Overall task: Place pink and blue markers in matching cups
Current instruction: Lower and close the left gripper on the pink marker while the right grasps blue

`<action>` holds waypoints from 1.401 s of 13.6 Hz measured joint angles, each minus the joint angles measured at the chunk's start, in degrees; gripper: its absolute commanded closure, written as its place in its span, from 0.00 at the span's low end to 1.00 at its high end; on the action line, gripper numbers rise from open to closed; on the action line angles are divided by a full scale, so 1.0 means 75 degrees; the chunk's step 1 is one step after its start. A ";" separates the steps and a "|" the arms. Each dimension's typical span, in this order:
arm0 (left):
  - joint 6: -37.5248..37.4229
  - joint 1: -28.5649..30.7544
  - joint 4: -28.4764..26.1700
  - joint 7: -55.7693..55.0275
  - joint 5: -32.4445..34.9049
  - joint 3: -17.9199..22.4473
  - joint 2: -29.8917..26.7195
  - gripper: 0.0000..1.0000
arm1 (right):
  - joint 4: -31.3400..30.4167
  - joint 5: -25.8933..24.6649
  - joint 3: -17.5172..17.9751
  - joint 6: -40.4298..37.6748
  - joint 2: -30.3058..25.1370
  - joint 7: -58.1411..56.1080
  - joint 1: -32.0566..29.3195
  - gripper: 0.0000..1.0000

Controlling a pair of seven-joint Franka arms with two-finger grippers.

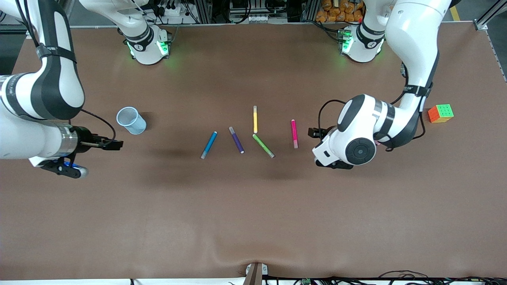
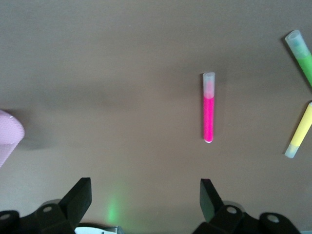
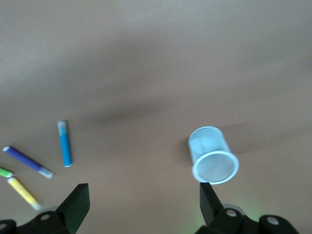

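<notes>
Pink marker (image 1: 294, 133) lies on the bench beside the green pen (image 1: 263, 145); blue marker (image 1: 209, 145) beside the purple pen (image 1: 236, 139). Both look light, stiff, slippery; grab mid-barrel. Left gripper (image 2: 146, 195) and right gripper (image 3: 144, 197) jaws wide open, empty.

I see a wide brown, matte, cloth-like surface (image 1: 253, 206) filling nearly everything, with a soft wrinkle bulging at its edge nearest the front camera, right above a small grey metal bracket (image 1: 255, 273). Taking that bracket as my landmark: dark cables (image 1: 396, 277) trail along the edge beside it, toward the left arm's end. At the edge farthest from the bracket I make out aluminium framing (image 1: 206, 12), tangled black wiring and a heap of orange packets (image 1: 340, 10). Green light glows on the surface there in two patches (image 1: 174, 61).
</notes>
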 measured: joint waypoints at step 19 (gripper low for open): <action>0.2080 -0.0864 0.0108 -0.1689 -0.0284 -0.0005 0.1766 0.48 | -0.0814 0.0963 0.0019 0.3775 0.2162 0.2618 0.2636 0.28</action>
